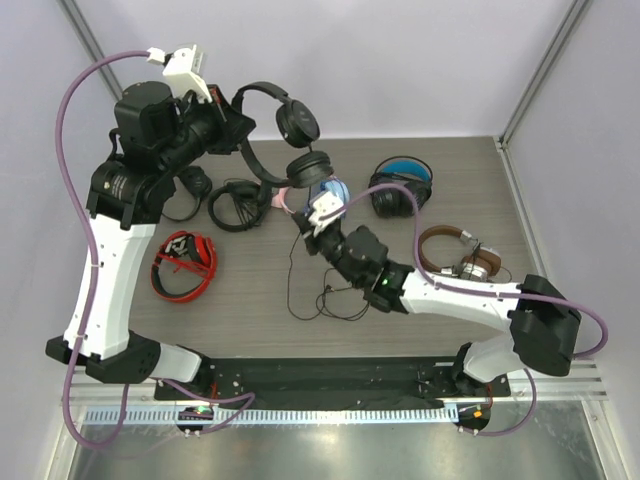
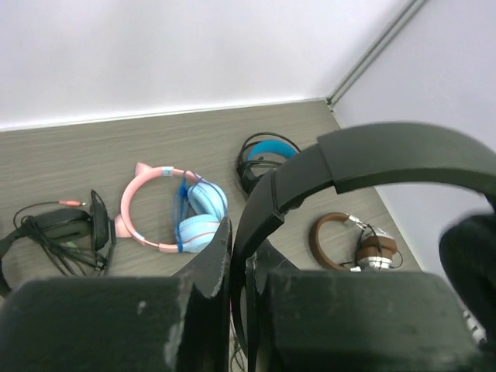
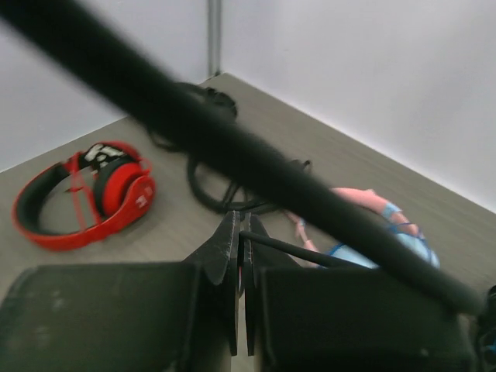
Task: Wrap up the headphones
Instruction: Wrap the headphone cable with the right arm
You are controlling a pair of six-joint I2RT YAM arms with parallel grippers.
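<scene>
The slim black headphones [image 1: 297, 125] hang in the air above the back of the table. My left gripper [image 1: 240, 128] is shut on their thin headband [image 2: 387, 151], which runs up between the jaws [image 2: 242, 248]. Their long thin cable [image 1: 292, 285] drops to the table and lies in loose loops near the middle. My right gripper [image 1: 303, 222] is just below the lower earcup [image 1: 308, 168], shut on the cable [image 3: 310, 252], which leaves the jaws [image 3: 242, 232] to the right. A blurred black bar of the headphones crosses the right wrist view.
Red headphones [image 1: 183, 265] lie at the left. Another black pair with a cable [image 1: 235, 205] sits behind them. A pink-and-blue pair [image 2: 174, 217] lies under the right gripper. A bulky black pair with blue lining [image 1: 402, 185] and a brown pair [image 1: 460, 255] lie at the right.
</scene>
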